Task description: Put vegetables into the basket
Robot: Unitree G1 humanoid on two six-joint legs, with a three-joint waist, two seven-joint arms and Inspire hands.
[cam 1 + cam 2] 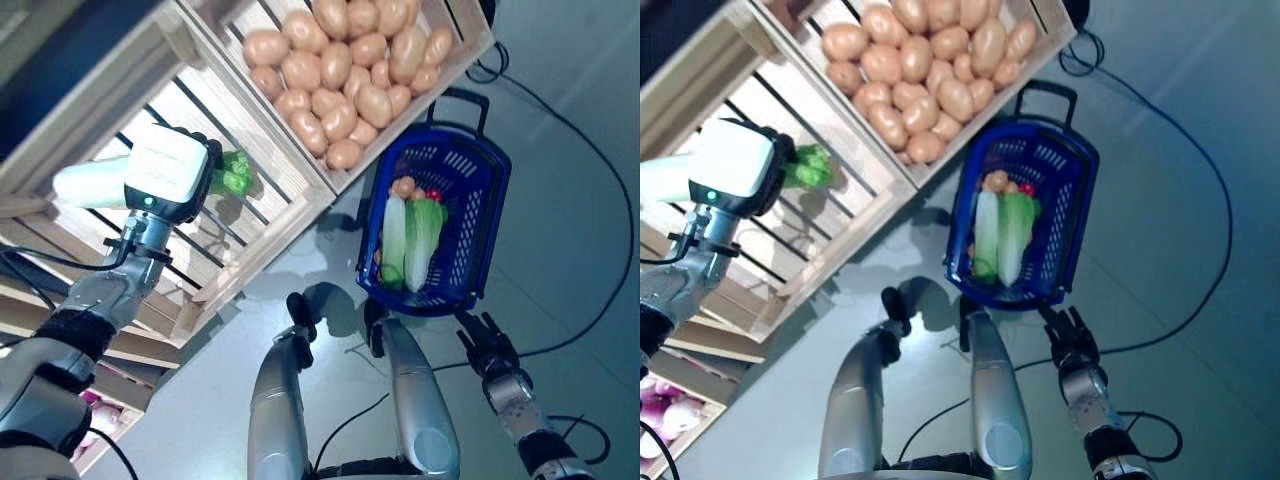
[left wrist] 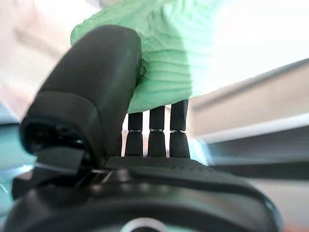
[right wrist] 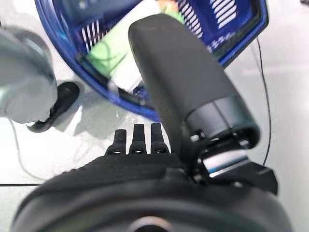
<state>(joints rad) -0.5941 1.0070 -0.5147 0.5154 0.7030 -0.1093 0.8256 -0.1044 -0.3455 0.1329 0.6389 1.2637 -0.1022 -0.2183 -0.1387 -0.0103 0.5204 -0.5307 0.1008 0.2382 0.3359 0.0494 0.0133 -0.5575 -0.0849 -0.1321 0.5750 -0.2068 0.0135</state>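
The left hand [image 1: 200, 160] had its fingers curled round a leafy cabbage [image 1: 232, 172] over the slatted crate [image 1: 240, 225]; the basket [image 1: 478, 215] lay well to its right, nearer the idle, straight-fingered right hand [image 1: 487, 345].

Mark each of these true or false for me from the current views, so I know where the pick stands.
1. The left hand is closed around a green leafy vegetable. True.
2. The blue basket is empty. False: it already holds two pale green cabbages and some small round vegetables.
3. The right hand is carrying a potato. False: it hangs by the basket's near rim holding nothing, fingers relaxed.
4. The potatoes fill a wooden crate beside the basket. True.
5. The left hand is over the basket. False: it is over the slatted wooden crate next to the potatoes.
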